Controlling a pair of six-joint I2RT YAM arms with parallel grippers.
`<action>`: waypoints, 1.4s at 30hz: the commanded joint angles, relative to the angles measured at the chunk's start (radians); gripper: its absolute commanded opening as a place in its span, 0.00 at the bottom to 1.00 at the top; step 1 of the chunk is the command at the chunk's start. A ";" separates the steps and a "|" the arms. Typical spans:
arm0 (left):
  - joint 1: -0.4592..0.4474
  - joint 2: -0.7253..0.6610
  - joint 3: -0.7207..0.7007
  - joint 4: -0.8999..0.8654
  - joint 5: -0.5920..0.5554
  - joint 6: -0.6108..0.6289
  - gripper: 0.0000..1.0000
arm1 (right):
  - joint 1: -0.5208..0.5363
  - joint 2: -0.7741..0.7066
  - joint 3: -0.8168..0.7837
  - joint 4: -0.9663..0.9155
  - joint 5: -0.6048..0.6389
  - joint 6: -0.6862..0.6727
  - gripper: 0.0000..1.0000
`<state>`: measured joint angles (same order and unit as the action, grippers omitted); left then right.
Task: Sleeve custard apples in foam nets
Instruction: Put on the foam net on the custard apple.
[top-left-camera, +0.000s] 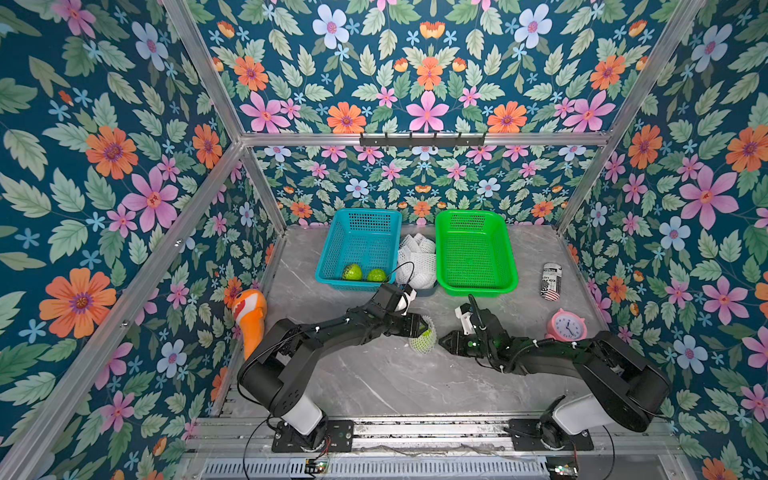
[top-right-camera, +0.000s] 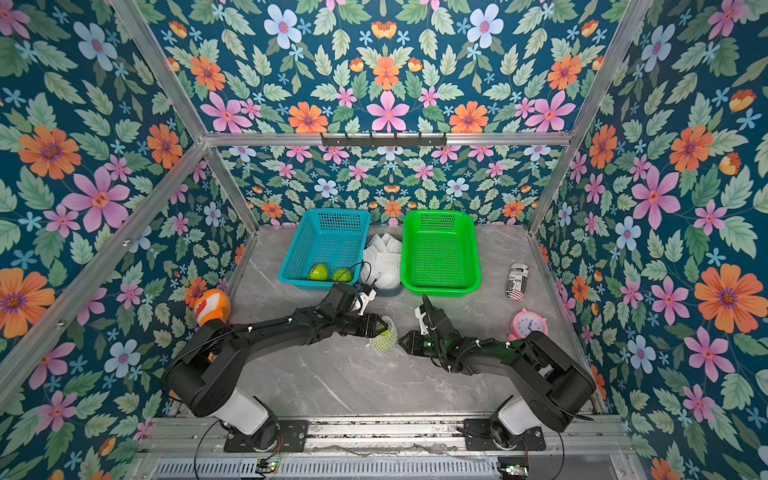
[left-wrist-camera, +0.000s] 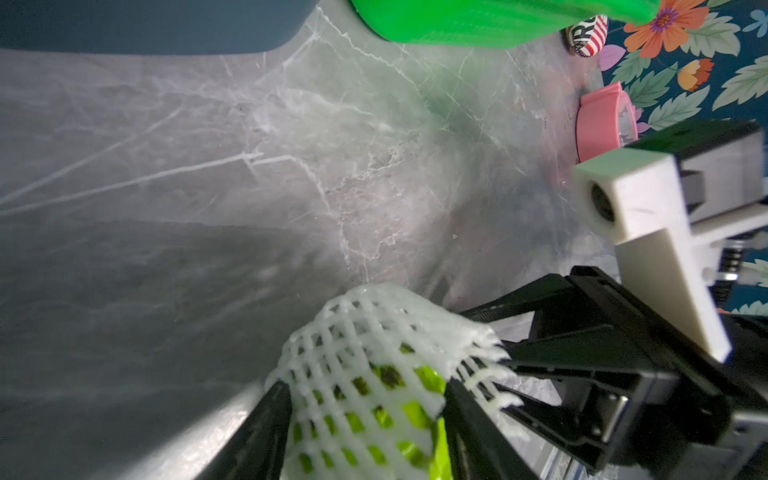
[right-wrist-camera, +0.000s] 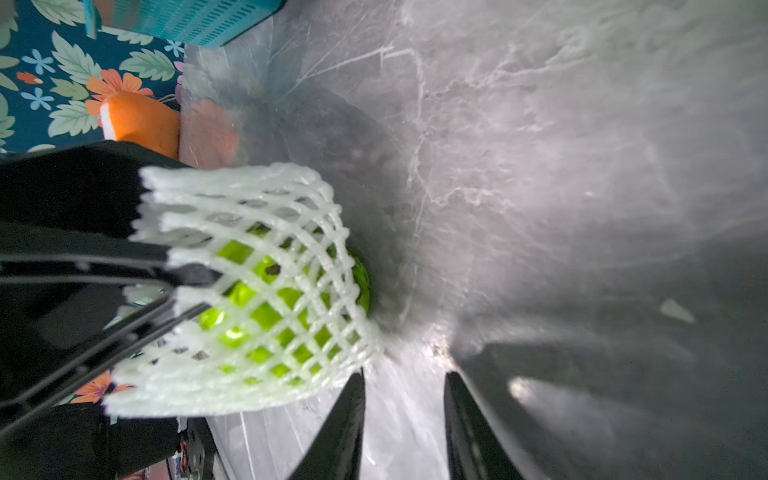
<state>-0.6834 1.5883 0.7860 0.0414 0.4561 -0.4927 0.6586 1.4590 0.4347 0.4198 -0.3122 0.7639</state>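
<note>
A green custard apple sits inside a white foam net just above the table's middle. My left gripper is shut on the fruit, and the net's open end reaches back over the fingertips. My right gripper hovers just right of the netted fruit, open with only bare table between its fingers. Two more custard apples lie in the blue basket. A heap of spare foam nets sits between the two baskets.
The green basket stands at the back right with nothing in it. A printed can and a pink alarm clock are by the right wall. An orange clownfish toy leans at the left edge.
</note>
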 joint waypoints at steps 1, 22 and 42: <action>-0.001 -0.009 0.001 -0.036 -0.017 0.008 0.60 | -0.004 -0.029 0.011 -0.002 -0.020 0.004 0.32; 0.001 -0.034 -0.034 0.007 -0.016 -0.013 0.60 | -0.003 0.119 0.056 0.172 -0.095 0.077 0.16; -0.001 -0.068 -0.080 0.049 -0.027 -0.044 0.60 | 0.008 0.063 0.019 0.170 -0.069 0.084 0.31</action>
<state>-0.6849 1.5227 0.7067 0.0811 0.4393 -0.5301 0.6666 1.5410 0.4595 0.5735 -0.3882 0.8341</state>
